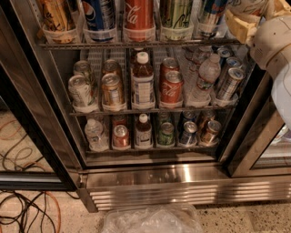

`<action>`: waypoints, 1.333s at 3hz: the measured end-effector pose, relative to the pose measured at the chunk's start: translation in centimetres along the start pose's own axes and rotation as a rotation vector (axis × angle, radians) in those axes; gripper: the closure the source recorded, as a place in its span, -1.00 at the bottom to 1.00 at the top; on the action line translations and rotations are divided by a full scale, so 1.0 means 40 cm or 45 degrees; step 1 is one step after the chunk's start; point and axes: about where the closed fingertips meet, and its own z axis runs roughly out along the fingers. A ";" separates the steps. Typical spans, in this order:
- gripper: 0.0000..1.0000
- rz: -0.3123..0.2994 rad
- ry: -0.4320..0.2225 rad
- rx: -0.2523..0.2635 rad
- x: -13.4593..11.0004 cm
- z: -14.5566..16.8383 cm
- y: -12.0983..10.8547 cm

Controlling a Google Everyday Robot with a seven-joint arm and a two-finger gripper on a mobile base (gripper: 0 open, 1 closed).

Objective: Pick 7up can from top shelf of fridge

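Observation:
The fridge [150, 179] stands open in front of me, with a ribbed steel base. Its top shelf [113, 44] is a wire rack along the top edge of the view, fronted by clear cup holders. These hold a yellow can [57, 16], a blue Pepsi can [97, 16], a red Coca-Cola can [138, 13], an olive-green can [176, 13] and another blue can [211, 16]. The silver-white 7up can shows partly, held in my gripper. My gripper [240, 22], tan, sits at the top right on the white arm [275, 43], level with the top shelf's right end.
Lower wire racks hold bottles [143, 84] and tilted cans [170, 86]. The dark door frame [36, 136] runs down the left and a second glass door [261, 150] is on the right. Cables [22, 209] and a clear plastic bag [152, 220] lie on the floor.

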 end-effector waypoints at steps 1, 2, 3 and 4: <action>1.00 -0.006 0.007 -0.102 0.004 -0.029 0.054; 1.00 -0.024 0.034 -0.214 0.029 -0.045 0.111; 1.00 -0.043 0.059 -0.308 0.063 -0.071 0.143; 1.00 -0.043 0.059 -0.308 0.063 -0.071 0.143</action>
